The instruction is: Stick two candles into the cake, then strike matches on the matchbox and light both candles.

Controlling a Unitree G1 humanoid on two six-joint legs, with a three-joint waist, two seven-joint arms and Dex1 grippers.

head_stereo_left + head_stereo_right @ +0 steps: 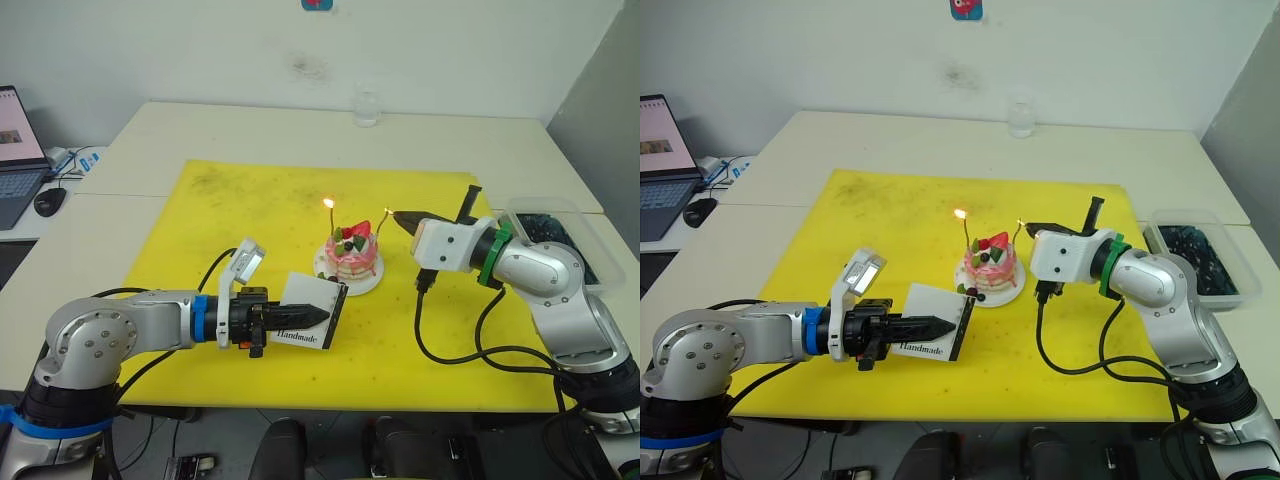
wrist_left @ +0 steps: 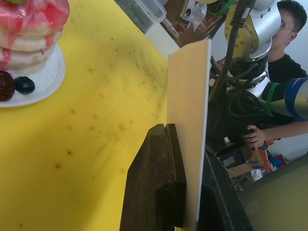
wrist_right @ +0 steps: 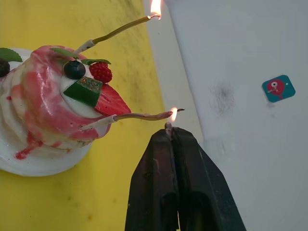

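The pink cake (image 1: 352, 258) sits on its white plate (image 1: 372, 283) in the middle of the yellow mat. Two candles stand in it. The left candle (image 3: 115, 32) burns at its tip. At the tip of the right candle (image 3: 130, 117) a small flame sits where the match (image 3: 168, 126) meets it. My right gripper (image 3: 169, 132) is shut on that short match, just right of the cake. In front of the cake and to its left, my left gripper (image 1: 325, 313) is shut on the white matchbox (image 1: 305, 292), holding it on edge.
A yellow mat (image 1: 230, 210) covers the table's centre. A clear bin (image 1: 550, 232) with dark contents stands at the right edge, a glass (image 1: 366, 106) at the back, and a laptop (image 1: 15, 150) and mouse (image 1: 48, 200) on the far left. A person (image 2: 284, 33) sits to the right of the table.
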